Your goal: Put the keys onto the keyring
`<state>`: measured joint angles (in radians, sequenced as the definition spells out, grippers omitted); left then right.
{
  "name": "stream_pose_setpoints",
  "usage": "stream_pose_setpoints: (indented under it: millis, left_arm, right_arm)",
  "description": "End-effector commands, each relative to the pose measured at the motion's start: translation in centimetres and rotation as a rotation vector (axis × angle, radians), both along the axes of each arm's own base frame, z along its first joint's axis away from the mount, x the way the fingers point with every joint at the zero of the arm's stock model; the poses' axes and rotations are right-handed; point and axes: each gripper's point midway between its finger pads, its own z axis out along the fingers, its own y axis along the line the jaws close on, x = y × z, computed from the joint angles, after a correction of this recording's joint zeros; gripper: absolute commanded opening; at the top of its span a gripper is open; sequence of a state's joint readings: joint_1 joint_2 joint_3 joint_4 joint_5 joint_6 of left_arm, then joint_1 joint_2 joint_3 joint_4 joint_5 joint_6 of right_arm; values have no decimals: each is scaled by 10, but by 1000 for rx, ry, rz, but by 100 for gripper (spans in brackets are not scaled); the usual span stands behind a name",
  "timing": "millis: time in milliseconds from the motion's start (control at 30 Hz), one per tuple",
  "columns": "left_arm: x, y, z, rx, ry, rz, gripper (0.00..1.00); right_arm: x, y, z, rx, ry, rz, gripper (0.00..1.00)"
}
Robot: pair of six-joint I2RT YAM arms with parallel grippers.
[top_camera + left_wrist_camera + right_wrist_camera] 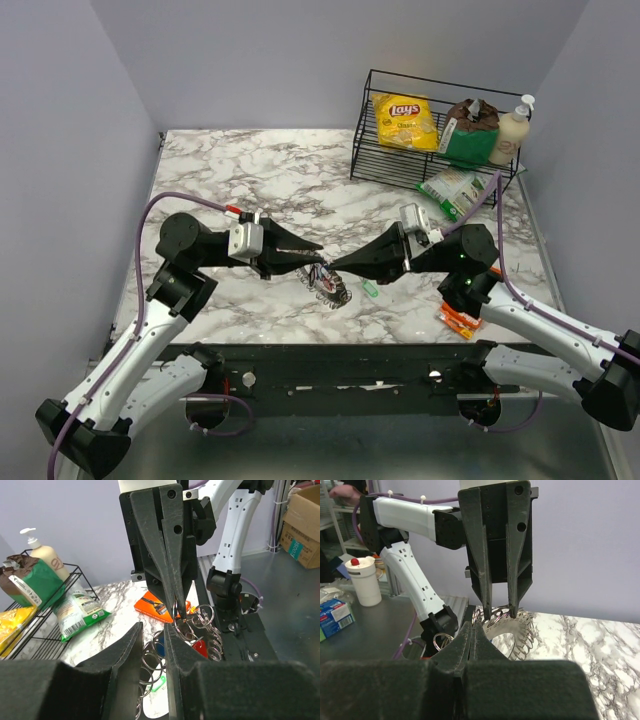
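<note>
The keyring [328, 283], a flat grey ring with small wire loops round its rim, hangs high above the marble between both grippers. My right gripper [336, 266] is shut on one loop of its rim [176, 614]. From the opposite side my left gripper [314, 260] is open, its fingertips [485, 611] straddling the far rim of the keyring [522, 635]. A red key [200, 647] and a blue key [159, 644] hang among the loops. The pale green key [370, 290] lies on the marble just right of the ring.
A black wire basket [362, 150] at the back right holds a yellow crisp bag [405, 120], a green pack and a soap bottle [512, 130]. A green packet [452, 190] lies in front of it. An orange packet [458, 320] sits by the right arm's base.
</note>
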<state>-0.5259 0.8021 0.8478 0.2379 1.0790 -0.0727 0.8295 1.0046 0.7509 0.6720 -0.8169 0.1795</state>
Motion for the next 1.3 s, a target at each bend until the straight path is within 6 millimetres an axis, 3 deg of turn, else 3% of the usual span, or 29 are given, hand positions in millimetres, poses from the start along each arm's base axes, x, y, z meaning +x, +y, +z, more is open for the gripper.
stream_pose_setpoints:
  millis: [0,367,1267]
  left_arm:
    - [-13,1,13,-22,-35,-56,31]
    - [-18,3,11,-21,-53,-62,39]
    - [-16,-10,-1,14,5,-108,31]
  right_arm:
    - [-9,-7,20,66,-65,17,1]
    - [-7,-6,19,64,-61,11,1]
    - [-6,-3,18,54,-53,21,1]
